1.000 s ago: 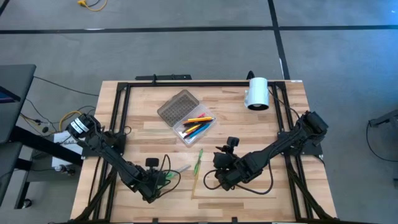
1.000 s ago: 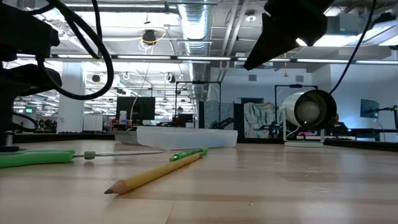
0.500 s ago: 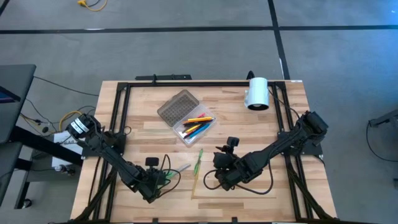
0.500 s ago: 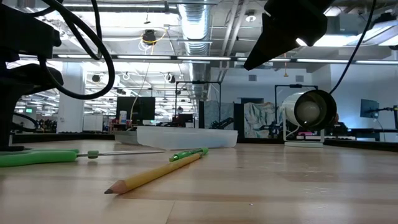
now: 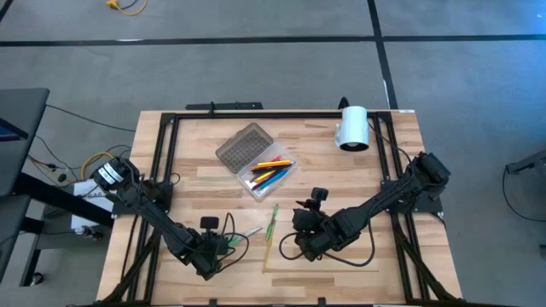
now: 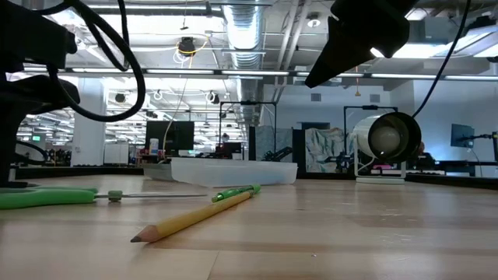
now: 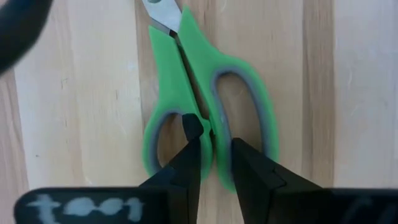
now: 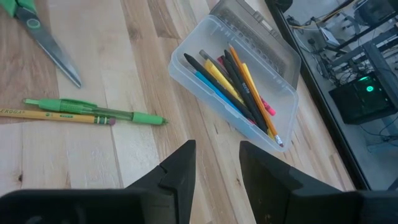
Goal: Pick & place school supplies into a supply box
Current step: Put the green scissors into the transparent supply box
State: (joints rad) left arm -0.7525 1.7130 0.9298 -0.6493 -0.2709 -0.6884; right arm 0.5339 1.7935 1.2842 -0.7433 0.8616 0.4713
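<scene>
- Scissors [image 7: 208, 118]: green-handled, lying flat on the worktop [image 5: 392, 179] toward its front left, blades pointing toward the middle; seen in the low view as a green strip at the left edge.
- Left end effector [image 7: 214, 146]: low over the scissors' handles. Its two fingers [image 7: 193, 158] straddle the green bar where the two loops meet, one finger inside each loop. They stand slightly parted; whether they press the bar cannot be told.
- Box [image 5: 264, 175]: clear tray near the worktop's centre, its grey dotted lid [image 5: 241, 147] swung open and lying flat behind it.
- Contents: several pens and pencils [image 8: 239, 87] lie lengthwise in the tray, among them yellow, orange, blue, black and pink.
- Loose items: a green pen [image 8: 93, 110] and a yellow pencil [image 8: 53, 116] lie side by side, touching, between the tray and the front edge, near the scissors' blade tips.
- Right end effector [image 8: 217, 158]: raised above the worktop at front centre, just right of the pen and pencil; fingers spread, holding nothing.
- White cylinder [image 5: 352, 128]: on its side at the rear right, well apart from the tray.
</scene>
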